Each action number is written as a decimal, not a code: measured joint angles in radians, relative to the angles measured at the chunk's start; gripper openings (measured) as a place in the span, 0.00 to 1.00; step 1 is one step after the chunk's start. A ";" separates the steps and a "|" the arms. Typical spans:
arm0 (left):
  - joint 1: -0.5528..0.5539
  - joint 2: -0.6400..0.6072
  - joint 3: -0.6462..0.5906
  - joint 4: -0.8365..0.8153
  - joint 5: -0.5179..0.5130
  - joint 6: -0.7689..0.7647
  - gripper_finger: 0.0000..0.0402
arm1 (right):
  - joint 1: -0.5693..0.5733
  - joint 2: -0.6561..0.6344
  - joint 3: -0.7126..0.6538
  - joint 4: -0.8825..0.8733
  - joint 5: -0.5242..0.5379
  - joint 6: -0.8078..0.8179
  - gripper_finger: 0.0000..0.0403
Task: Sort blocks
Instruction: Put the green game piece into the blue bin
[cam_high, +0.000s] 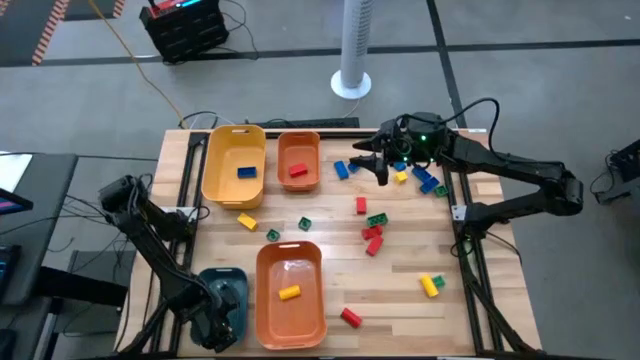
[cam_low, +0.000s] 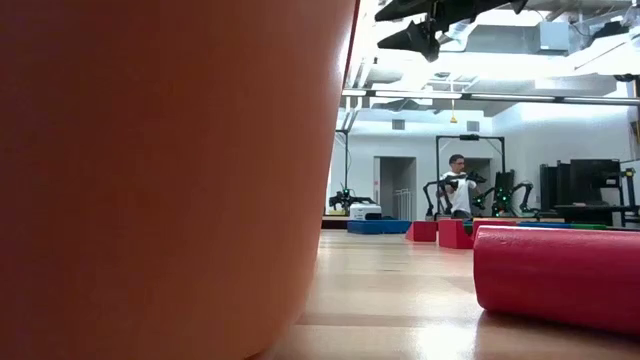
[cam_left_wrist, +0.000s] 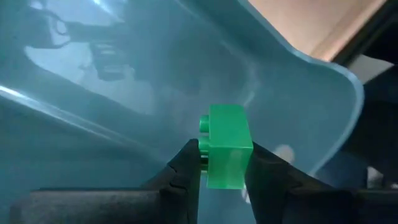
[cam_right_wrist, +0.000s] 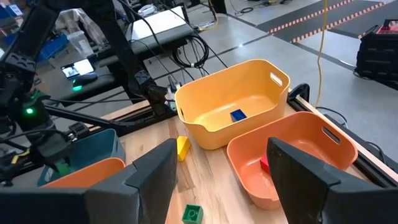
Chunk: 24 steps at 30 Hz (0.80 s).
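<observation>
At the lower left of the high view, the left pincer (cam_high: 222, 322) sits inside the teal bin (cam_high: 212, 282), clenched on a green block (cam_left_wrist: 226, 146). At upper right, the right pincer (cam_high: 372, 158) hangs released above the table (cam_high: 400, 300), near scattered blocks (cam_high: 375, 230).
</observation>
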 joint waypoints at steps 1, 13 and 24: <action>0.002 -0.001 0.000 -0.011 -0.002 -0.002 0.27 | 0.000 0.000 0.000 0.004 0.000 0.000 0.65; 0.025 -0.009 0.000 -0.031 0.061 0.025 0.52 | 0.000 0.000 0.000 0.003 0.000 0.000 0.65; 0.112 -0.229 0.000 -0.105 0.066 0.006 0.50 | -0.025 0.000 0.051 -0.174 0.042 -0.036 0.65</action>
